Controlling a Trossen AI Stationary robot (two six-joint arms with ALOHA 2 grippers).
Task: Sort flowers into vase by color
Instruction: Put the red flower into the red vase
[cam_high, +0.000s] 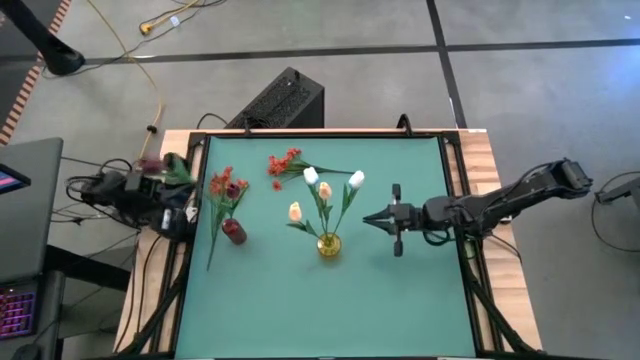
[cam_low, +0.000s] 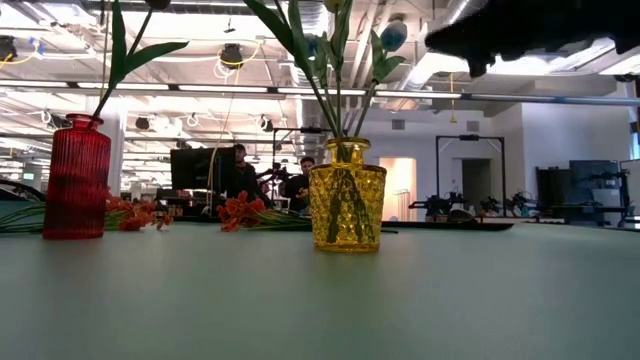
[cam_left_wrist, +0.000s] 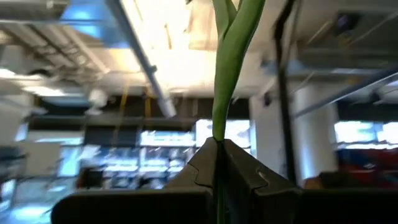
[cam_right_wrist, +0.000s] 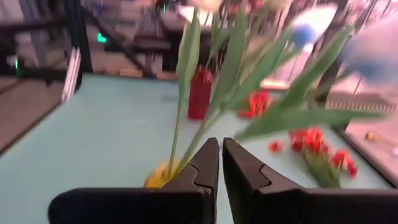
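Note:
A red vase (cam_high: 233, 230) holding a dark maroon tulip stands left of the middle of the green mat. A yellow vase (cam_high: 329, 244) (cam_low: 347, 195) with white and peach tulips (cam_high: 322, 188) stands at the centre. A red-orange cluster (cam_high: 285, 163) lies flat on the mat behind them. My left gripper (cam_left_wrist: 219, 144) is at the table's left edge (cam_high: 158, 183), tipped upward and shut on a green-stemmed flower with a dark maroon bud (cam_high: 150, 162). My right gripper (cam_high: 372, 218) (cam_right_wrist: 221, 148) is level, just right of the yellow vase, shut with nothing between its fingers. My left gripper pinches the flower's green stem (cam_left_wrist: 217, 134) between its two fingers. The stem and a long leaf rise out past the fingertips, along the way the fingers point. The flower is lifted clear of the table, its bud end up and away from the gripper.
A black box (cam_high: 285, 100) stands beyond the table's far edge. Cables and a laptop (cam_high: 25, 200) crowd the left side. Wooden strips (cam_high: 490, 170) border the mat. The near half of the mat (cam_high: 330, 310) is bare. People sit in the room behind (cam_low: 240, 165).

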